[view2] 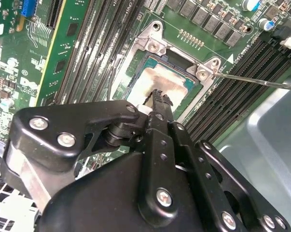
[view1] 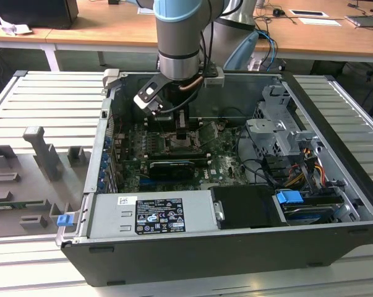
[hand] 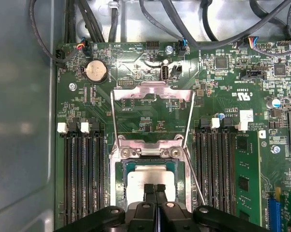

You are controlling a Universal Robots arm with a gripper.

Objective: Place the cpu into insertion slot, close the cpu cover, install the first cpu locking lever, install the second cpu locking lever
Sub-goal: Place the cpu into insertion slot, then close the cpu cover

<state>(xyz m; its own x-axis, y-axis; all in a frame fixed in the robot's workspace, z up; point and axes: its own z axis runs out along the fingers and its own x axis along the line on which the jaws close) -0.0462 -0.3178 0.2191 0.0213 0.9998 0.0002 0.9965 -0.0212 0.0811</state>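
My gripper (view1: 182, 133) hangs just above the middle of the exterior frame, reaching down into the open computer case (view1: 205, 263) over the motherboard (hand: 150, 63). In both wrist views I have it pressed together, with nothing pinched in it. It sits directly over the cpu (hand: 152, 175), at one edge of the chip's dull metal top. I cannot tell whether it touches that top or hovers just off it.

The cpu lies flat inside the socket (hand: 135, 152), square to its frame, so I judge the placing step to be at its very end. The cpu cover (hand: 152, 92) stands swung up away from the socket, and green board shows through its open centre. In the second wrist view a thin locking lever (view2: 261, 82) juts out free from a socket corner. The cover and both levers are therefore not yet dealt with.

As I read it, the next move calls for a clean, straight motion, so that my closed tips do not drag the chip askew in its seat. It also calls for care around the raised cover and the slender lever rods close by. The memory slots (hand: 82, 179) flank the socket closely, leaving little room to swing sideways
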